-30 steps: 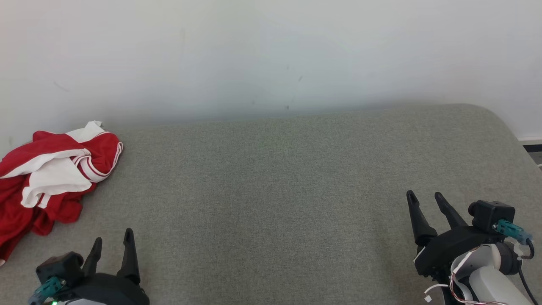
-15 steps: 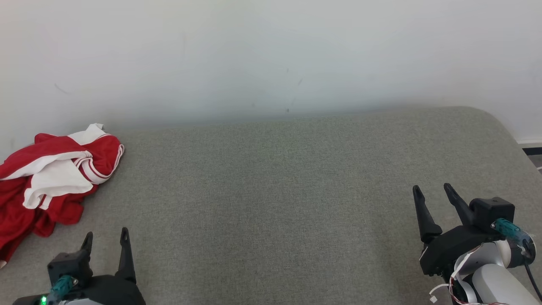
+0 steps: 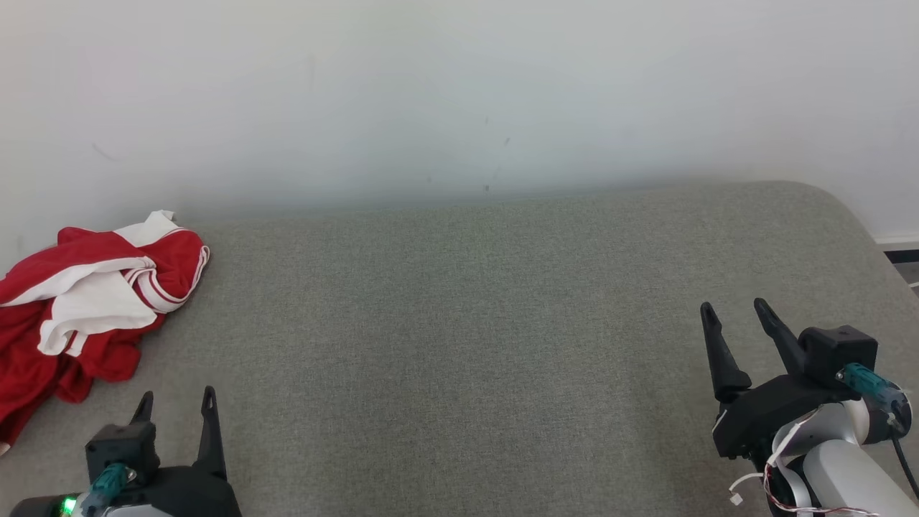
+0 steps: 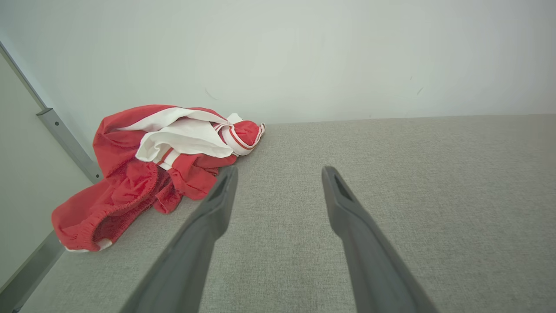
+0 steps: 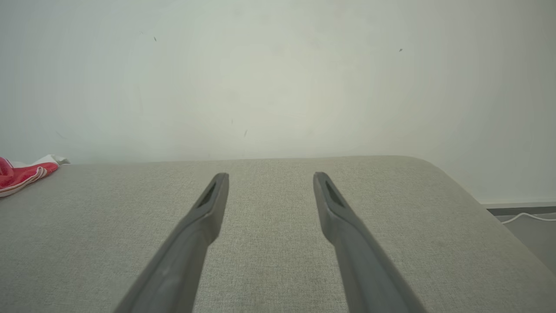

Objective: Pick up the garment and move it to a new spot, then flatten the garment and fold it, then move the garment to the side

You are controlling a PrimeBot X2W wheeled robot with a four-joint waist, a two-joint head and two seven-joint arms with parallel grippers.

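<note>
The garment (image 3: 86, 309) is a crumpled red and white piece with striped trim, heaped at the far left of the grey padded surface (image 3: 467, 345) by the wall. In the left wrist view the garment (image 4: 152, 165) lies just ahead and to the left of the fingers. My left gripper (image 3: 176, 398) stands open at the lower left, short of the garment and not touching it. My right gripper (image 3: 732, 309) is open at the lower right, holding nothing. In the right wrist view a corner of the garment (image 5: 21, 174) shows at the left edge.
A pale wall (image 3: 459, 93) rises straight behind the surface. The surface rounds off at its far right corner (image 3: 840, 201), with floor and a white cable (image 5: 521, 216) beyond. A grey metal rail (image 4: 65, 143) runs along the wall left of the garment.
My left gripper has barely shifted but turned slightly. My right gripper has edged forward, up the view. The garment lies as before.
</note>
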